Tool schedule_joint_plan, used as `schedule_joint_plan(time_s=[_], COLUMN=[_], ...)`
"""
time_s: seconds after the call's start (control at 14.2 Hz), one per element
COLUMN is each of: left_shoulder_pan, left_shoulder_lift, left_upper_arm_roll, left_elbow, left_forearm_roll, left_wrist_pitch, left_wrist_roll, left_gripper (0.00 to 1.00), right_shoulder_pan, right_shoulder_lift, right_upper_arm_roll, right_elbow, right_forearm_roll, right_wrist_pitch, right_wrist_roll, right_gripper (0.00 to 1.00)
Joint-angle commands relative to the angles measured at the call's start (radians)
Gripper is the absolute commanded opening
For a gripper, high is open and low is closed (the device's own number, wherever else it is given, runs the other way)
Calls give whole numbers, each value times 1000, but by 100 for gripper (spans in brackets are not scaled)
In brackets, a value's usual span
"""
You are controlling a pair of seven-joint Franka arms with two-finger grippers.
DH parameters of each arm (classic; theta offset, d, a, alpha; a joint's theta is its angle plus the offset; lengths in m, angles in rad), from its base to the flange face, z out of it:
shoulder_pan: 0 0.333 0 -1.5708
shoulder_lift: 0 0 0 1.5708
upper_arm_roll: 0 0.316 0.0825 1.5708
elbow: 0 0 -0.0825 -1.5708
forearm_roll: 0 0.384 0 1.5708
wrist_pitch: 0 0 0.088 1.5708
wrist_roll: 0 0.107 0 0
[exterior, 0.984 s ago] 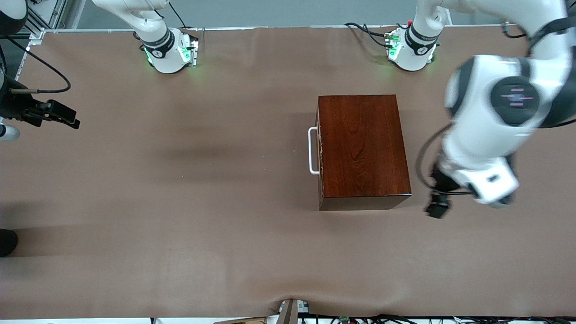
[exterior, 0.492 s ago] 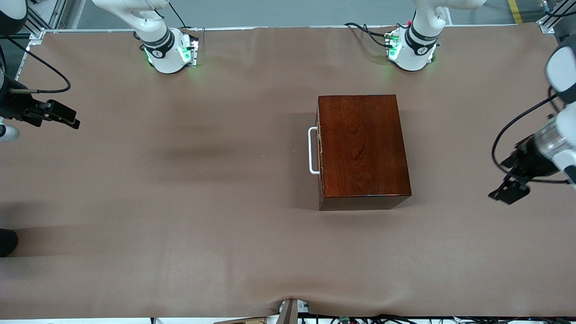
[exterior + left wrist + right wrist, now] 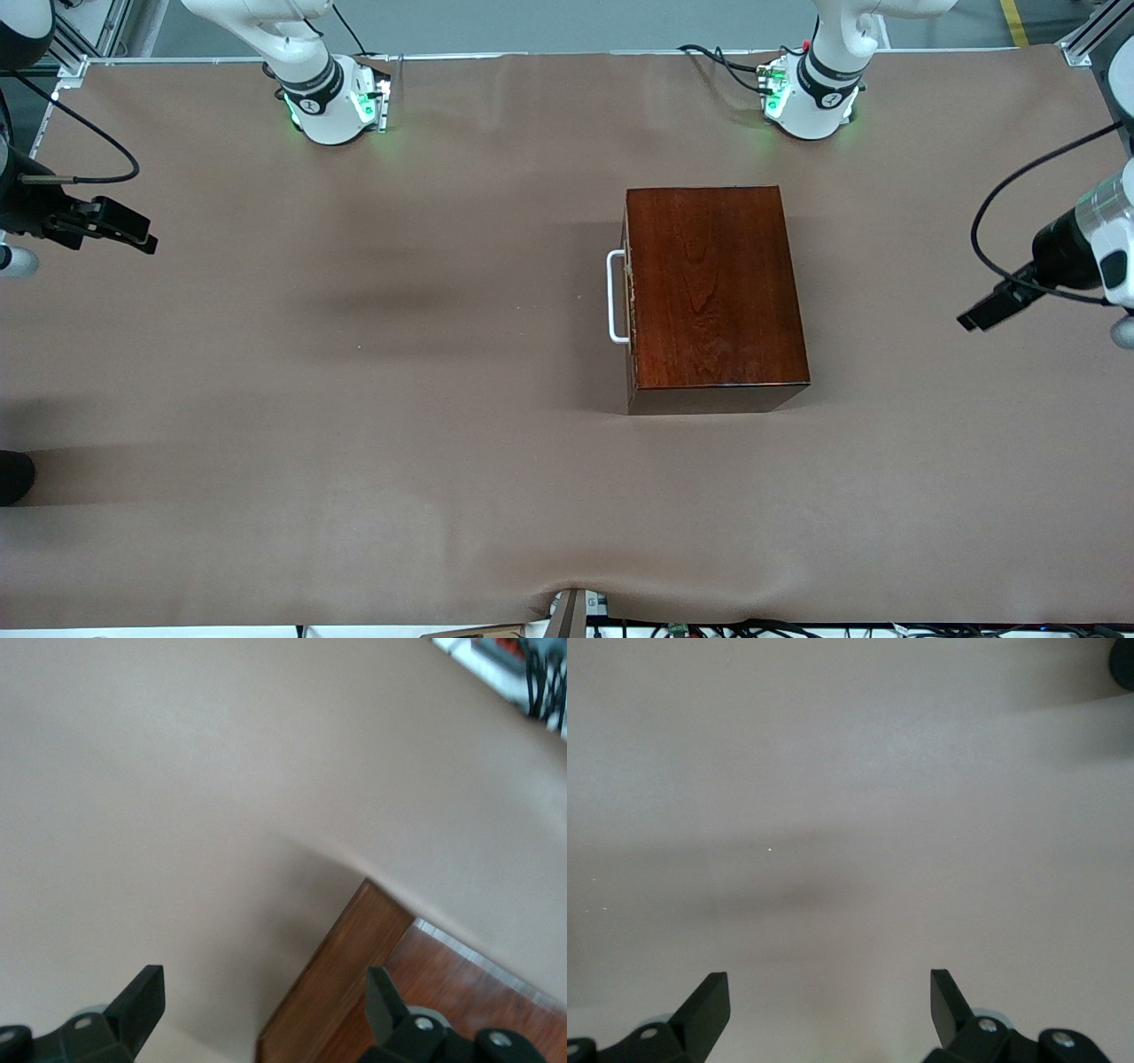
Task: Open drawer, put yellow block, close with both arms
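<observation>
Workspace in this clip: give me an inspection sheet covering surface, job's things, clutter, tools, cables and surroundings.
Surface: brown table cover, a ripple at the edge nearest the front camera.
Job's things: drawer shut in the dark wooden box, white handle facing the right arm's end; yellow block not seen.
Clutter: nothing seen.
Tools: left tool open, up at the left arm's end of the table; right tool open, at the right arm's end, waiting.
Cables: black loops on both wrists, leads at the left base.
Surroundings: aluminium framing at the corners, wiring along the near edge.
</observation>
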Motion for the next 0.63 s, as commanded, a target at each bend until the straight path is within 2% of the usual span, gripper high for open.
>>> schedule_joint_plan(time_s=[0.0, 0.07, 0.14, 0.35, 0.56], left_shoulder_pan=[14, 37, 77, 253, 225], left_shoulder_lift=[-63, -71, -83, -94, -103], left_upper_arm_roll=[-7, -13, -50, -244, -281], left_elbow=[-36, -33, -30, -30, -29], left_forearm_roll=[-3, -3, -5, -3, 65], left_wrist_pitch=[-43, -61, -87, -112, -147], left_wrist_roll=[154, 218, 288, 401, 462], left_gripper=[100, 100, 100, 100, 100], right_shoulder_pan=[-18, -18, -18, -18, -18], right_shoulder_lift=[-15, -16, -16, -15, -16], right_upper_arm_roll=[11, 11, 13, 11, 11], right_elbow=[-12, -12, -12, -12, -12], right_forearm_roll=[17, 17, 17, 17, 17], right_wrist_pitch=[3, 3, 3, 3, 3], right_wrist_roll=[11, 11, 11, 11, 11], right_gripper=[100, 100, 100, 100, 100])
